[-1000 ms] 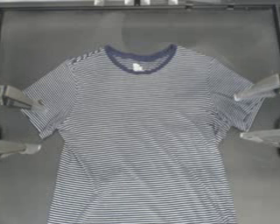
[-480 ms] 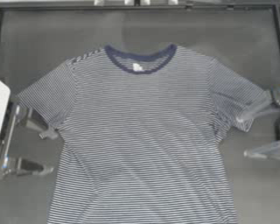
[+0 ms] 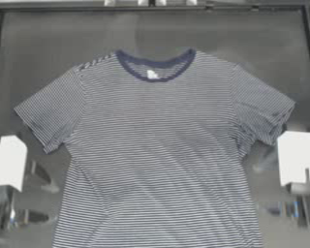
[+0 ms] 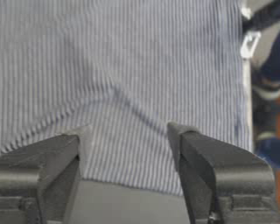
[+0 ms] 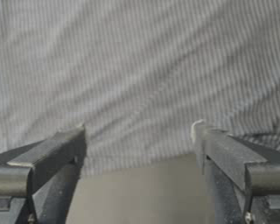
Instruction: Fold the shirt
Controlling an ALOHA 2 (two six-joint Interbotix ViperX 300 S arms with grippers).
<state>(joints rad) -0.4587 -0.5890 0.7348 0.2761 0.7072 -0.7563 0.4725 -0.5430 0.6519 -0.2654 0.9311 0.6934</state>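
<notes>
One garment covers most of the dark surface (image 3: 47, 53): the shirt (image 3: 158, 145), spread flat and face up, its collar toward the far edge and its hem running out of the overhead view at the near edge. Thin navy-and-white stripes run across the body and both short sleeves, which angle outward and down. The cloth lies mostly smooth, with shallow wrinkles near the right sleeve and a few soft creases that show along the side edges in the wrist views. The round collar (image 3: 156, 68) is solid navy, and a small white neck label (image 3: 151, 74) sits just inside it.

Both arms are at the sides of the shirt's body, below the sleeves. From above they appear mainly as blurred white blocks, and their fingers show there only blurred. The wrist views show them: the left gripper (image 4: 127, 131) has its fingers spread wide, tips over the striped cloth at the shirt's side edge, with bare surface between them nearer the camera. The right gripper (image 5: 139, 127) is likewise spread wide over the opposite side edge. Whether the fingertips touch the cloth cannot be told.
</notes>
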